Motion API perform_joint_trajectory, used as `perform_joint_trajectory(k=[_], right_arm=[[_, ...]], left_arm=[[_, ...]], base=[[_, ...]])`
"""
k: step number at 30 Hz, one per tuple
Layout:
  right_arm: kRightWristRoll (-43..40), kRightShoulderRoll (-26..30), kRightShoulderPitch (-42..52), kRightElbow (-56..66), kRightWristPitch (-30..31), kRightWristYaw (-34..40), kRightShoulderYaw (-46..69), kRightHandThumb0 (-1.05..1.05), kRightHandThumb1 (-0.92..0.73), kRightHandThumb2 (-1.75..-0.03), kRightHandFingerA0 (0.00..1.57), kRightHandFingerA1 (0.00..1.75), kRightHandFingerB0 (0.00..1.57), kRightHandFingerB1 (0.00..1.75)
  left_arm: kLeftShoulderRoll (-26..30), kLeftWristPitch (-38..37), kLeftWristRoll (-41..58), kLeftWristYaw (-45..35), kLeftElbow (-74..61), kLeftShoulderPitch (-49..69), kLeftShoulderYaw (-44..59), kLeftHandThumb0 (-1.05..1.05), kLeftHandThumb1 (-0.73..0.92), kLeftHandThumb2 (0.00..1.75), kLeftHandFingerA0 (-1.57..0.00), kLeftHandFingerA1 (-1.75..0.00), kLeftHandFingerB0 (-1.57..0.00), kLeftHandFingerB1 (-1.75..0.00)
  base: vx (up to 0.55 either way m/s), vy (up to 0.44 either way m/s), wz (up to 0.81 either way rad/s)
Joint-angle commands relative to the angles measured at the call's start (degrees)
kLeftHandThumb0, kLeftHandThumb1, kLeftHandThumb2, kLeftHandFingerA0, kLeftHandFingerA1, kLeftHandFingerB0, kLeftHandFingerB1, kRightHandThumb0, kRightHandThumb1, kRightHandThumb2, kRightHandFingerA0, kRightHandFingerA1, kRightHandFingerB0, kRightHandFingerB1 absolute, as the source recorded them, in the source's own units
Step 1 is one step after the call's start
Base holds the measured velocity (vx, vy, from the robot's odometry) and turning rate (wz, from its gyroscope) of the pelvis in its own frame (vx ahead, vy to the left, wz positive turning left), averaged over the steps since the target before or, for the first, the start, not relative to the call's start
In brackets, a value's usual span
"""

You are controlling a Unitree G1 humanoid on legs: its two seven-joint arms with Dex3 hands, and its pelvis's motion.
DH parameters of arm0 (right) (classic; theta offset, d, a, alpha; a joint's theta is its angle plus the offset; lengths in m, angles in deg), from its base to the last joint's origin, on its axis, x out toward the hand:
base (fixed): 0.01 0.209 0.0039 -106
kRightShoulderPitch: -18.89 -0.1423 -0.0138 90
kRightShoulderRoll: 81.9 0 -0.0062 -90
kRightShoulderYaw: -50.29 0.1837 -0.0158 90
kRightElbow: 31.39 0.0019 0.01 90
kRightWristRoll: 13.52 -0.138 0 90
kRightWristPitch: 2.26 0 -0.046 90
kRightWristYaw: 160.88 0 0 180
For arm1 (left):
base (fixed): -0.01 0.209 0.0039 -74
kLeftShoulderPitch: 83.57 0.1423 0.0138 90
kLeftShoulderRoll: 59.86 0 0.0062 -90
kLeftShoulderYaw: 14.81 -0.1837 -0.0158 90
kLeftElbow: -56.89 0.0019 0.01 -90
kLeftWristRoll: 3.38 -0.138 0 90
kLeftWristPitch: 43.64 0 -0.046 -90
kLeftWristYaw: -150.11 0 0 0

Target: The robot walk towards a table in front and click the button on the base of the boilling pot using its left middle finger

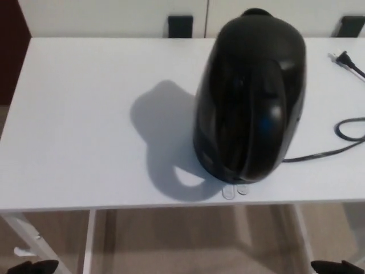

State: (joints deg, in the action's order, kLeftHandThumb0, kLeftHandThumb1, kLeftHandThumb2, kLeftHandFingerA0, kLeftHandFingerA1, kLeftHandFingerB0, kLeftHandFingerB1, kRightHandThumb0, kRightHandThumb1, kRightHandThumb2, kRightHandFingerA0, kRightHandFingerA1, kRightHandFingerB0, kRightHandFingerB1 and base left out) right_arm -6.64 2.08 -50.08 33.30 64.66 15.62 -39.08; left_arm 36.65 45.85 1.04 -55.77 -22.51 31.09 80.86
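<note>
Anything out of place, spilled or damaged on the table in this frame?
One thing: the kettle's cord trails loose across the white table, its plug lying unplugged near the back right edge. No spill or visible damage; the kettle stands upright.

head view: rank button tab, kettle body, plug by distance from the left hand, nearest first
Left hand shows only at the bottom left corner.
1. Button tab, at the kettle's base by the table's near edge.
2. Kettle body, right of centre.
3. Plug, far right, at the back.
</note>
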Motion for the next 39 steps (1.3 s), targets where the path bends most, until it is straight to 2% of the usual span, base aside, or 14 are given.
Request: perform_joint_trajectory(k=[1,8,9,14,15,27,39], right_arm=[[0.1,0.7,0.5,0.3,0.2,0.6,0.5,-0.06,-0.47,-0.53,0.68,0.55,0.52,0.48],[0.0,0.7,0.1,0.5,0.7,0.5,0.5,-0.05,-0.47,-0.53,0.67,0.54,0.53,0.47],[0.3,0.8,0.1,0.7,0.8,0.7,0.5,-0.06,-0.47,-0.53,0.67,0.54,0.53,0.48],[0.5,0.9,0.0,0.5,0.4,1.0,0.4,-0.07,-0.47,-0.52,0.68,0.54,0.54,0.48],[0.2,1.0,0.0,0.4,0.5,0.5,0.3,-0.08,-0.48,-0.53,0.67,0.54,0.54,0.48],[0.3,1.5,-0.6,0.4,0.5,0.2,0.2,-0.09,-0.49,-0.54,0.66,0.55,0.54,0.49],[0.1,1.3,-2.5,0.4,1.7,-0.3,0.0,-0.06,-0.49,-0.54,0.67,0.56,0.55,0.49]], left_arm=[[1.0,-0.7,-0.8,-0.4,0.1,0.0,-0.3,-0.20,0.55,0.58,-0.26,-0.41,-0.27,-0.33],[1.3,-1.1,-1.6,0.0,0.5,-0.6,-1.0,-0.20,0.55,0.58,-0.28,-0.42,-0.28,-0.34],[1.4,-1.6,-2.0,0.1,0.7,-0.6,-1.3,-0.13,0.38,0.85,-0.20,-0.54,-0.16,-0.50],[1.4,-1.7,-2.1,0.3,0.7,-0.5,-1.5,-0.13,0.38,0.85,-0.21,-0.54,-0.16,-0.49],[1.9,-2.2,-2.9,-0.1,0.1,0.0,-2.2,-0.24,0.52,0.58,-0.29,-0.41,-0.26,-0.34],[3.1,-2.4,-4.2,-1.3,-5.9,2.8,-6.6,-0.28,0.51,0.61,-0.30,-0.41,-0.26,-0.35],[3.8,-5.2,-5.4,-2.5,-6.3,3.2,-8.7,-0.35,0.49,0.63,-0.30,-0.42,-0.23,-0.36]], base=[[0.00,0.000,0.00],[0.01,-0.081,-0.03],[0.08,-0.084,0.06],[0.01,-0.034,-0.03],[0.00,0.000,0.00],[-0.01,0.182,-0.04],[-0.01,-0.073,0.04]])
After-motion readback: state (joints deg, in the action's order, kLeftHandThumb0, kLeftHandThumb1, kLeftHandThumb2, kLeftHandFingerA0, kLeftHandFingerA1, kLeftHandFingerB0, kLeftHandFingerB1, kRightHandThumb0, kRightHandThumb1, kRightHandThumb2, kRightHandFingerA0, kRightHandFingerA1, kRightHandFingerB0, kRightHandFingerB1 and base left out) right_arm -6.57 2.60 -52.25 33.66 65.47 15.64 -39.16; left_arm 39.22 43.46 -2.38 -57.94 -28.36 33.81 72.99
